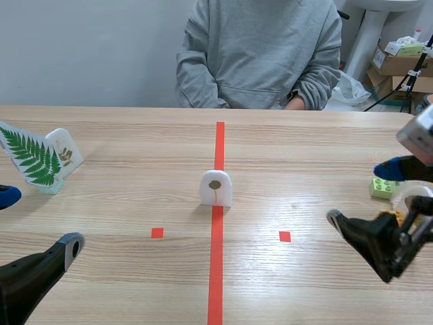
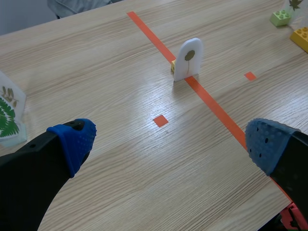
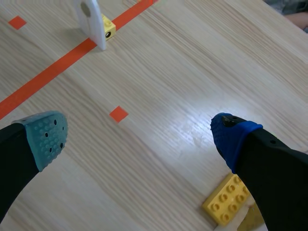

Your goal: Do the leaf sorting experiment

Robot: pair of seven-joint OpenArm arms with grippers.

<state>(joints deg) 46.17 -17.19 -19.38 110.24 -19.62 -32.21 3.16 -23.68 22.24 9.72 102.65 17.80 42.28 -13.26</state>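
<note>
A white arch-shaped card with a small brown leaf (image 1: 216, 187) stands upright on the red tape line at mid-table. It (image 3: 91, 17) also shows ahead of my left gripper (image 2: 188, 58) and far ahead of my right gripper, with a small yellow brick (image 3: 108, 28) behind its foot. A fern card (image 1: 32, 159) and a second white leaf card (image 1: 65, 150) stand at the left. My left gripper (image 1: 37, 222) (image 2: 171, 142) hangs open and empty over the near left table. Low at the right, my right gripper (image 1: 362, 194) (image 3: 139, 136) is open and empty.
A green brick (image 1: 383, 187) and a yellow brick (image 3: 226, 199) lie close to my right gripper, with a whitish rounded piece (image 1: 413, 196) beside them. A person in a grey hoodie (image 1: 260, 51) sits across the table. Boxes (image 1: 399, 61) stand behind at the right.
</note>
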